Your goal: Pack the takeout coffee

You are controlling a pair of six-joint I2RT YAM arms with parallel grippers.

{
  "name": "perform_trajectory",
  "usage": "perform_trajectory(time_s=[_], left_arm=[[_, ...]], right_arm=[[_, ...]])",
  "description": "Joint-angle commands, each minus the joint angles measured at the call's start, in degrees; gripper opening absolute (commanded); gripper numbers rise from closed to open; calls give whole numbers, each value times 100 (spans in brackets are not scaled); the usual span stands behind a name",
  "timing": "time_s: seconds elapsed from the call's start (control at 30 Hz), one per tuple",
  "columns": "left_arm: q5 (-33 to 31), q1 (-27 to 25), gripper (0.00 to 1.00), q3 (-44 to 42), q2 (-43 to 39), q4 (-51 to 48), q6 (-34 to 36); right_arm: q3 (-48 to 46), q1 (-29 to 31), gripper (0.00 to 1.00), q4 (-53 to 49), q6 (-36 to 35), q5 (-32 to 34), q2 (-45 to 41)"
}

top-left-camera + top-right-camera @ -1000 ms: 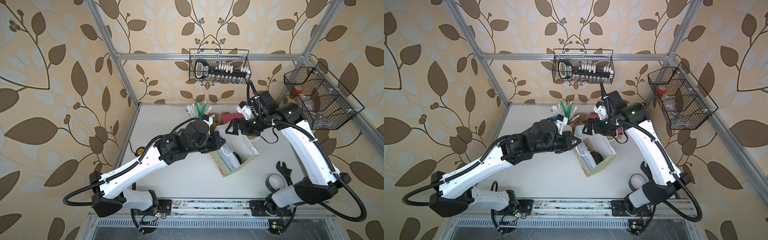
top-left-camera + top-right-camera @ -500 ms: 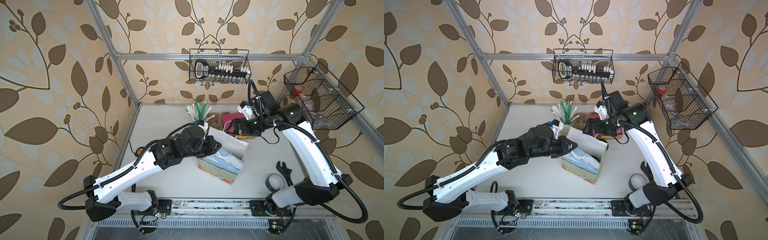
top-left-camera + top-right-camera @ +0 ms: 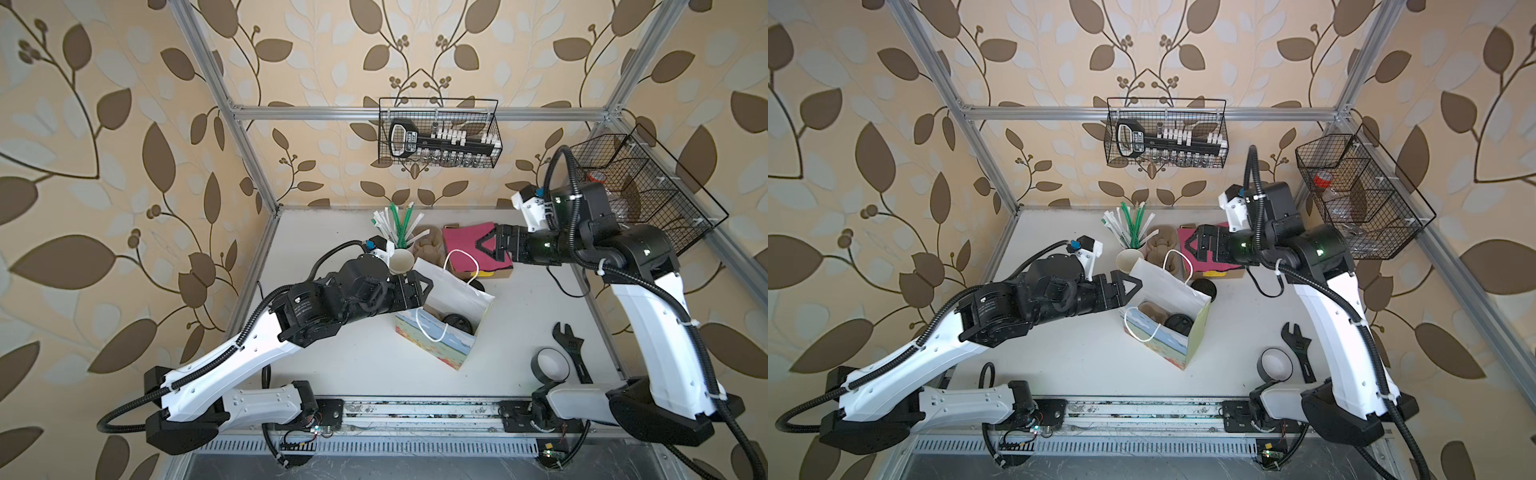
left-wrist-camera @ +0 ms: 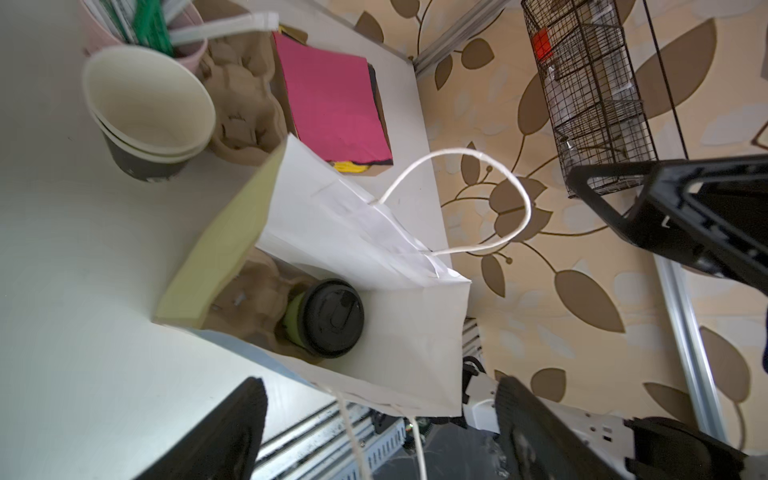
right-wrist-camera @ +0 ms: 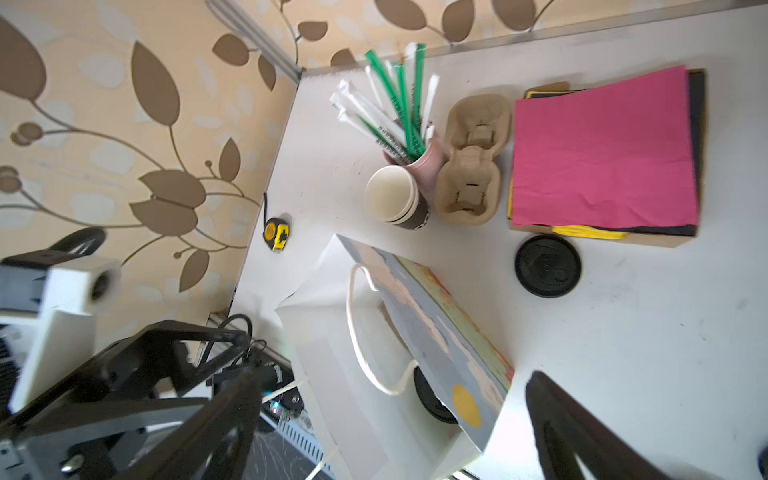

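The takeout coffee (image 4: 330, 318), a light-green cup under a black lid, sits in a brown cardboard carrier (image 4: 253, 291) inside the white paper bag (image 3: 453, 291) that stands mid-table. Its lid (image 3: 1178, 323) shows through the bag's open top in both top views. My left gripper (image 3: 424, 289) is open at the bag's left edge. In the left wrist view one bag handle's cord hangs loose between the spread fingers (image 4: 232, 436). My right gripper (image 3: 484, 247) hangs open over the pink napkins, behind the bag, with nothing in it.
Behind the bag stand stacked lidless cups (image 3: 402, 262), a pink cup of straws (image 3: 397, 222), empty carriers (image 3: 430, 245) and pink napkins (image 3: 465, 245). A loose black lid (image 5: 546, 266) lies beside the bag. A wrench (image 3: 569, 345) and tape roll (image 3: 550, 363) lie front right.
My left gripper has opened and let go of the bag, which shifted a little left and toward the front and now stands free. The right gripper drew back toward the back right.
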Motion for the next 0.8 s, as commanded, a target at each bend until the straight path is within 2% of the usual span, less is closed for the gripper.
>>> perform_trajectory(time_s=[0.0,0.1,0.23,0.33,0.4,0.5,0.6,0.77], left_arm=[[-846,371,95,489,-260,-563,970],[-589,1351,97,499,-279,-524,1512],[848,3005,97,437,128,-218,1511],[1728,3731,94,410,687,171,1183],[1927,3821,93,471,1061,440,1144],[1879,3819,89,711,1621,588,1205],[1801,3847,81,937,2237,543,1185],[1809,3843,70,1082,2911,730,992]], right_arm=[[-561,-171,100,438,111,-67,-70],[-1038,-258,100,807,147,-24,-238],[-1842,-308,100,1527,193,-80,-632],[-2297,-305,100,1706,9,146,-865],[-2572,-313,100,1718,-70,244,-1005],[-3017,-317,100,1802,-52,372,-1308],[-3221,-318,100,1769,-102,607,-1653],[-3422,-324,100,1431,-256,1413,-2297]])
